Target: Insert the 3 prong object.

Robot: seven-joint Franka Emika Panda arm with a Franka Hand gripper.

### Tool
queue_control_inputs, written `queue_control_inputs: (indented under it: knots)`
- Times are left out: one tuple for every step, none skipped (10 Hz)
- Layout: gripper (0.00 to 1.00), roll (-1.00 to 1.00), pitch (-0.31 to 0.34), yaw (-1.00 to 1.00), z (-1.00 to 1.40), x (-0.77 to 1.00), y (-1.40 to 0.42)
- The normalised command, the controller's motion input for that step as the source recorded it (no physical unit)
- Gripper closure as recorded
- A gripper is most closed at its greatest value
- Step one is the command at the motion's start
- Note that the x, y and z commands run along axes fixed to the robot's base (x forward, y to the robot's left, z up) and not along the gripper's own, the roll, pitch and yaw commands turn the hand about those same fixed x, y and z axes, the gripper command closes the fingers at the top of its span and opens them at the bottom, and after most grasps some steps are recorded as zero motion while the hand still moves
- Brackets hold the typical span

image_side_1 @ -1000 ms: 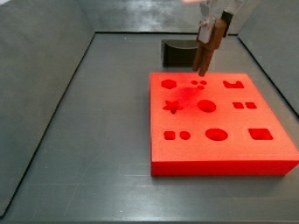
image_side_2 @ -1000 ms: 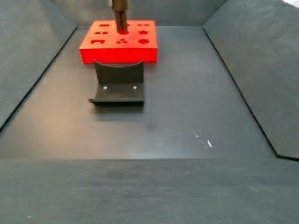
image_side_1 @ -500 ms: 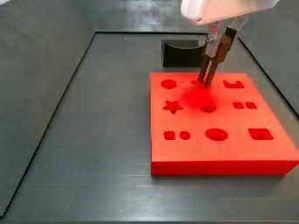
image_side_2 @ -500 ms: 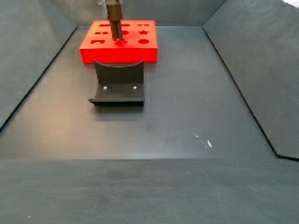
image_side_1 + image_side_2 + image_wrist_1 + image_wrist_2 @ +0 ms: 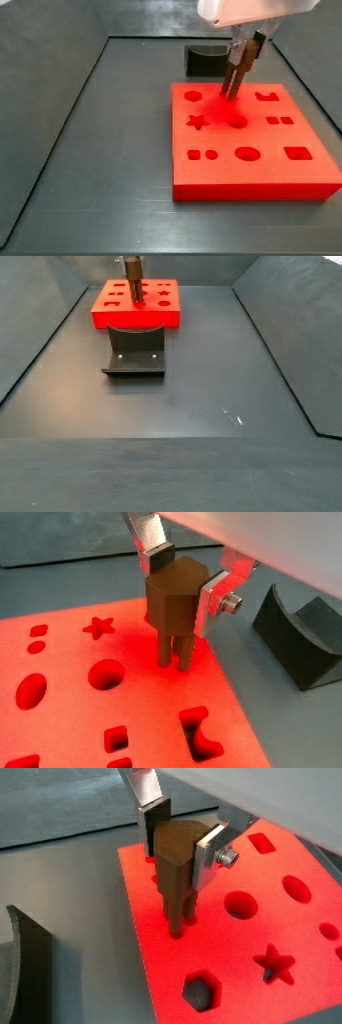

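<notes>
The gripper [image 5: 178,587] hangs over the far part of the red board [image 5: 254,170], its two silver fingers [image 5: 211,853] closed on the flat sides of the 3 prong object [image 5: 173,602], which is a brown stick held upright between them. Its long axis runs straight down from the jaws, prongs lowest, so the piece lies directly below the fingers rather than off to either side. In both wrist views the prong tips reach the board's top face (whether they rest on it or have gone a little way in, I cannot tell; the red glow hides the small holes there). In a side view the stick [image 5: 235,75] comes down near the hexagon hole [image 5: 194,96] and the round hole [image 5: 237,121], at the back row of cut-outs. The dark fixture [image 5: 135,351] stands on the floor just beside the board. To my eye, what matters now is keeping that axis vertical while pressing down.
</notes>
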Motion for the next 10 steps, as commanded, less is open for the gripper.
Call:
queue_control_inputs:
  knots:
    - [1.00,0.00,-0.060,0.00,-0.16,0.00,-0.01]
    - [1.00,0.00,-0.044,0.00,-0.19,0.00,-0.01]
    - [1.00,0.00,-0.031,0.00,-0.25,0.03,0.00]
    - [1.00,0.00,-0.031,0.00,-0.31,0.00,0.00]
    - [1.00,0.01,-0.009,0.00,-0.48,0.00,0.00]
    - [1.00,0.07,0.000,0.00,-0.63,0.02,0.00]
    - [1.00,0.12,0.000,0.00,-0.63,0.06,0.00]
    - [1.00,0.15,0.017,0.00,-0.63,0.09,0.00]
    - [1.00,0.15,0.034,0.00,-0.60,0.10,0.00]
    - [1.00,0.15,0.066,0.00,-0.49,0.09,-0.04]
